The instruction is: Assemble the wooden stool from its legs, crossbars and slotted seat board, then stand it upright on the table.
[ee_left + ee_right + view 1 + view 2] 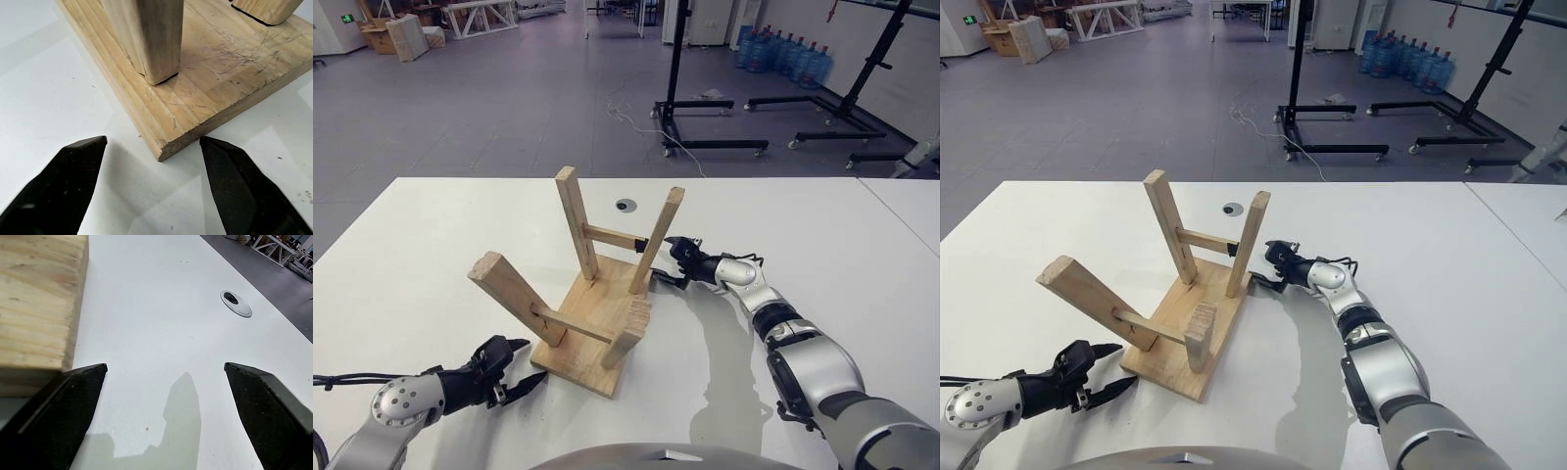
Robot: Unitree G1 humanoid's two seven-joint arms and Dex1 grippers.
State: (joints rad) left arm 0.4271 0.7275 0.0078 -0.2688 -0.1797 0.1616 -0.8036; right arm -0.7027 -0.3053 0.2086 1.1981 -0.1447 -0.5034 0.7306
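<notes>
Left pincer (536, 358), fingers apart at lower left, faces the upturned stool (592, 294) at centre, right pincer (661, 261) spread beside its right-hand leg (658, 235); left wrist view sets a corner of the seat board (210, 88) between the tips, right wrist view its edge beside one, probably readying the flip

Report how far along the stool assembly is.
Done: four legs and both crossbars sit in the seat board, so the stool looks assembled. In hand: nothing is gripped; the open left gripper is at the board's near corner, and the open right gripper is beside a far leg. Left: the stool rests upside down on the table, legs up, so it must be turned upright.
</notes>
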